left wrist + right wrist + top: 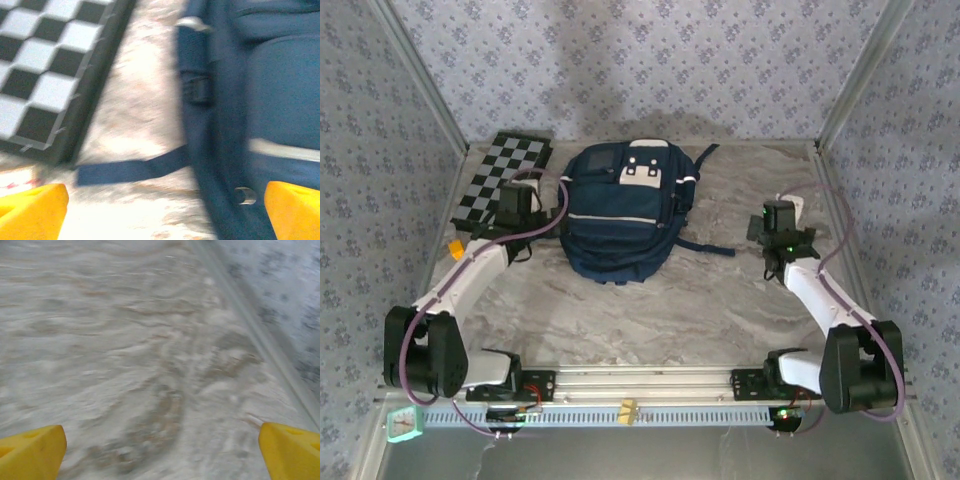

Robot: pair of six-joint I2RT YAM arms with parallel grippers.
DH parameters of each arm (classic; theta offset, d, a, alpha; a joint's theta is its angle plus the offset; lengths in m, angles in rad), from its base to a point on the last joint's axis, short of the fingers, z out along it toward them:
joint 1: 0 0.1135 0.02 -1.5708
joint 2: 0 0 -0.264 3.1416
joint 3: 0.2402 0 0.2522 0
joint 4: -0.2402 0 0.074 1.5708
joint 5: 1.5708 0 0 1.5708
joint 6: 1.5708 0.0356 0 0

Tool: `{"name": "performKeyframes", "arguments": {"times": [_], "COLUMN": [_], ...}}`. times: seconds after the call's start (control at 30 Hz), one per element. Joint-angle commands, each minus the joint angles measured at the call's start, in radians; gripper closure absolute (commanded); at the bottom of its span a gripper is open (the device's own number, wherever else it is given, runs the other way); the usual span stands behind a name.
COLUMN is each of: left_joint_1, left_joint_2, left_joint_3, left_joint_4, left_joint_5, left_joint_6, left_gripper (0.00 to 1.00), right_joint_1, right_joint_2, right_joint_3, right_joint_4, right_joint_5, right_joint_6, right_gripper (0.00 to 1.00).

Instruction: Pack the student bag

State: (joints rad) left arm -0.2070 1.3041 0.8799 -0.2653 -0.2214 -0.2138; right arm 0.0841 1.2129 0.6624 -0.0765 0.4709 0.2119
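The student bag [620, 215] is a navy backpack with a white top patch and a white stripe, lying flat at the middle back of the marble table. My left gripper [517, 200] hovers just off its left side. In the left wrist view my left gripper [162, 215] is open, its yellow fingertips [31, 210] set wide apart, one over bare table and one over the bag's edge [260, 100]. A loose navy strap [132, 170] trails onto the table. My right gripper [782, 225] is to the right of the bag, apart from it. In its own wrist view my right gripper [160, 455] is open over bare marble.
A folded checkerboard [507, 172] lies at the back left, close to the bag and my left gripper, and its dark edge [95, 75] shows in the wrist view. A small orange item [455, 250] sits by the left wall. The right wall's rail [260, 330] runs close to my right gripper.
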Motion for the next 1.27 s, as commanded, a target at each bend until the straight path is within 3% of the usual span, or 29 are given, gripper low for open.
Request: {"name": "performKeyframes", "arguments": {"times": [0.0, 0.07, 0.13, 0.23, 0.27, 0.37, 0.43, 0.53, 0.57, 0.63, 0.73, 1.23], "left_joint_1": [0.039, 0.084, 0.132, 0.140, 0.141, 0.146, 0.146, 0.153, 0.156, 0.158, 0.186, 0.212], "left_joint_2": [-0.009, -0.024, -0.045, -0.051, -0.041, 0.005, 0.053, 0.122, 0.155, 0.217, 0.228, 0.230], "left_joint_3": [-0.076, -0.148, -0.263, -0.419, -0.453, -0.491, -0.464, -0.500, -0.503, -0.525, -0.479, -0.470], "left_joint_4": [0.068, 0.140, 0.301, 0.613, 0.700, 0.861, 0.885, 1.057, 1.082, 1.178, 1.091, 1.084], "left_joint_5": [-0.282, -0.302, -0.247, -0.199, -0.192, -0.100, -0.071, 0.032, 0.050, 0.068, 0.086, 0.113], "left_joint_6": [-0.033, -0.042, -0.028, 0.064, 0.092, 0.159, 0.186, 0.217, 0.223, 0.231, 0.197, 0.176], "left_gripper": [0.00, 0.00, 0.00, 0.00, 0.00, 0.00, 0.00, 0.00, 0.00, 0.00, 0.00, 0.00], "right_joint_1": [-0.054, -0.084, -0.119, -0.121, -0.131, -0.126, -0.089, -0.087, -0.101, -0.109, -0.109, -0.111], "right_joint_2": [0.024, 0.070, 0.137, 0.176, 0.198, 0.263, 0.287, 0.337, 0.313, 0.320, 0.314, 0.312], "right_joint_3": [-0.123, -0.191, -0.227, -0.212, -0.214, -0.195, -0.239, -0.292, -0.271, -0.279, -0.273, -0.272], "right_joint_4": [0.301, 0.435, 0.594, 0.663, 0.692, 0.714, 0.821, 0.975, 0.878, 0.925, 0.896, 0.890], "right_joint_5": [0.071, 0.000, -0.104, -0.198, -0.284, -0.382, -0.394, -0.390, -0.405, -0.409, -0.419, -0.430], "right_joint_6": [-0.036, -0.039, -0.094, -0.119, -0.146, -0.200, -0.253, -0.251, -0.238, -0.235, -0.237, -0.239], "right_gripper": [0.00, 0.00, 0.00, 0.00, 0.00, 0.00, 0.00, 0.00, 0.00, 0.00, 0.00, 0.00]}}
